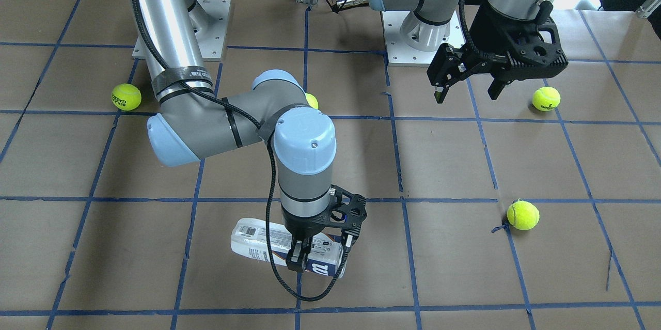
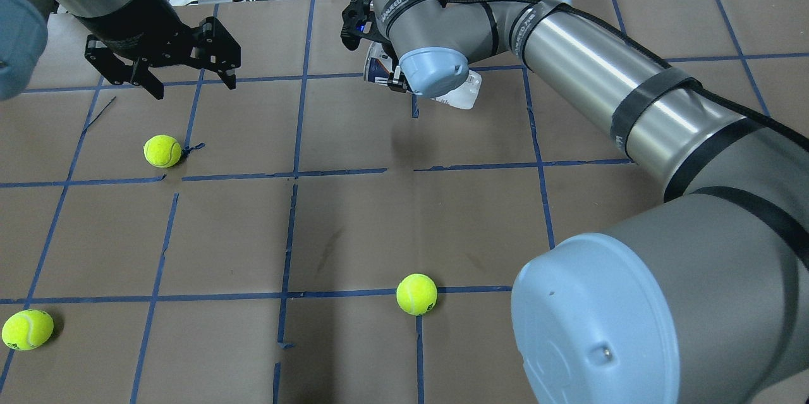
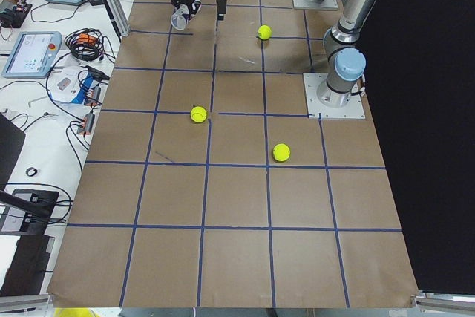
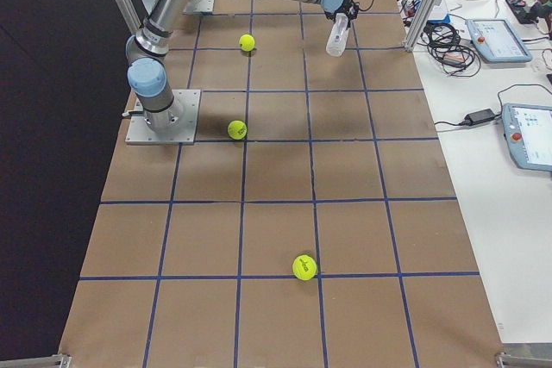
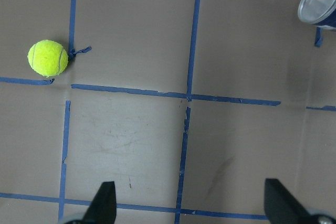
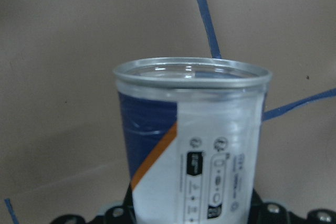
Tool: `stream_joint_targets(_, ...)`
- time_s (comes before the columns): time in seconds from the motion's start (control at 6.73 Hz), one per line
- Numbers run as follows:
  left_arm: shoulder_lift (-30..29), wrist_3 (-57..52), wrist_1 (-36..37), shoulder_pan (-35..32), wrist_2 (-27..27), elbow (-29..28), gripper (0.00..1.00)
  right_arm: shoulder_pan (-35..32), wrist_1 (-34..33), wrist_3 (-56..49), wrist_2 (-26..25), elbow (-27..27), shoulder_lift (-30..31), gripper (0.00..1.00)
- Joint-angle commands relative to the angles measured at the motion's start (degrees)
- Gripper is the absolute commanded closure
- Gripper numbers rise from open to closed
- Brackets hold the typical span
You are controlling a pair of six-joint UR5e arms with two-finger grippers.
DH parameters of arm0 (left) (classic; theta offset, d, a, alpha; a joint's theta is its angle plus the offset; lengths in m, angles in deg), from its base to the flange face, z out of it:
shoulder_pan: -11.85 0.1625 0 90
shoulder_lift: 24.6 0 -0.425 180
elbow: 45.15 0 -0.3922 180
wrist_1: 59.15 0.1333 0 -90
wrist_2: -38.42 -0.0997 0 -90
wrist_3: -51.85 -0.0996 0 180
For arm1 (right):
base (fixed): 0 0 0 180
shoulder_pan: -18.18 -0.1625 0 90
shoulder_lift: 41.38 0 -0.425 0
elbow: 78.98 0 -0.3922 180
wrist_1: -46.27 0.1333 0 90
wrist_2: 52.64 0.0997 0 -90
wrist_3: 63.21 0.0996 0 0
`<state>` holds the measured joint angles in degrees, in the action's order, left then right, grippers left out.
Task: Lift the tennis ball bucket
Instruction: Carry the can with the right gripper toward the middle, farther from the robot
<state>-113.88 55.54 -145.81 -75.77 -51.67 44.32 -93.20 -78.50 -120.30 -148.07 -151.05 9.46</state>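
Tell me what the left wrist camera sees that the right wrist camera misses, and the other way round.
Only the left wrist view shows a tennis ball lying on the table and the left gripper, its two fingertips spread wide with nothing between them. Only the right wrist view shows the can close up from the side: navy, an orange stripe, white with small print. Both show the silver rim of the can, the brown table and blue tape lines.
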Motion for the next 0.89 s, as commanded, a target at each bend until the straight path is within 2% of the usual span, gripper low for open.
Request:
stream_joint_targets(0.0, 0.0, 0.0, 0.0, 0.0, 0.0, 0.0, 0.0, -0.9, -3.3, -9.2, -0.7, -0.3, -1.6, 0.38)
stream_joint_targets(0.3, 0.0, 0.0, 0.0, 0.0, 0.0, 0.0, 0.0, -0.9, -5.0, -9.1, -0.3, -1.1, -3.7, 0.37)
stream_joint_targets(0.74, 0.0, 0.0, 0.0, 0.0, 0.0, 0.1, 0.0, -0.8, -5.6, -9.3, -0.6, -3.4, -3.5, 0.35)
